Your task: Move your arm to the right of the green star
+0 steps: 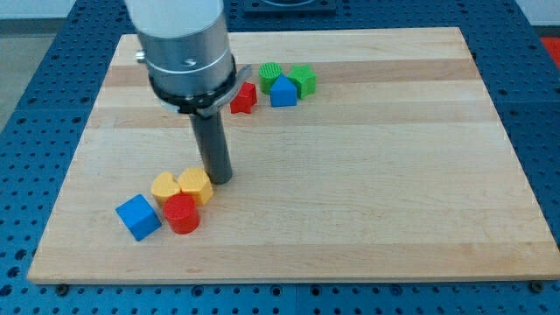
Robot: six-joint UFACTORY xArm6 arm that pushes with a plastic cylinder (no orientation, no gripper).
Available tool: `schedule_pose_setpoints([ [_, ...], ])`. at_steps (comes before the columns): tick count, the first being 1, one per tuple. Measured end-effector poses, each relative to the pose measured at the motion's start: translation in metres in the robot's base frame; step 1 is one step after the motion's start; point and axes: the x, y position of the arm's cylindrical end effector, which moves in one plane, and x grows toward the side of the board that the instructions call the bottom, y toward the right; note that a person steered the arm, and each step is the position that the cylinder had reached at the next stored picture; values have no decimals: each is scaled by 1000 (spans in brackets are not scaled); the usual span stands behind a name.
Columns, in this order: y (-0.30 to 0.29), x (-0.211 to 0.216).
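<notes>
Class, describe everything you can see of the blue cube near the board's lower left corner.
The blue cube looks like smooth matte plastic, with a lighter top face and darker sides. It rests flat on the wooden board, turned corner-on to the view. It is the leftmost of a cluster; the red block sits just to its right, contact unclear. My tip is up and right, not touching.

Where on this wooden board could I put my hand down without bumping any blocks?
The board's whole right half is bare, right of the green blocks. It is crowded near my tip, beside the yellow blocks, red cylinder and blue cube.
</notes>
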Motion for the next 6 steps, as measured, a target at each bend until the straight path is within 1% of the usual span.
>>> schedule_pose_setpoints([
  [1, -8, 5],
  [2, 2, -12],
  [3, 46, -37],
  [5, 156, -72],
  [6, 178, -101],
])
